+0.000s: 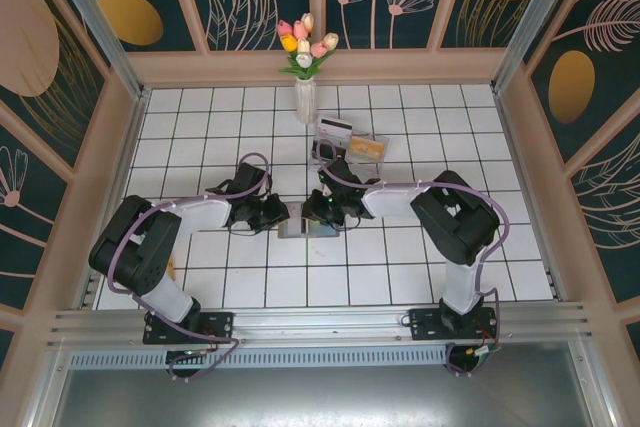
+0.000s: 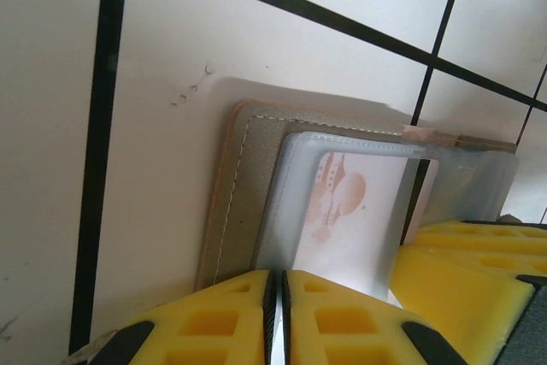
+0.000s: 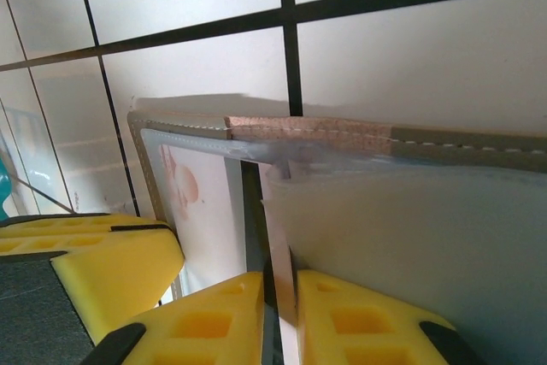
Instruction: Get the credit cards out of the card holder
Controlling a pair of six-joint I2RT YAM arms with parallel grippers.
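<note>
The card holder lies open on the tiles between both arms, its grey stitched panel under clear sleeves. A white credit card with a pink print sits inside one sleeve. My left gripper is shut on that sleeve's near edge. My right gripper is closing on a thin pale sheet standing edge-on at the holder's fold, a frosted sleeve leaf by its look. From above the two grippers nearly touch. A tan-yellow card lies in the clear tray.
The clear plastic tray stands just behind the right gripper, with another card at its back. A white vase of tulips is further back at centre. Wooden walls ring the tiled floor.
</note>
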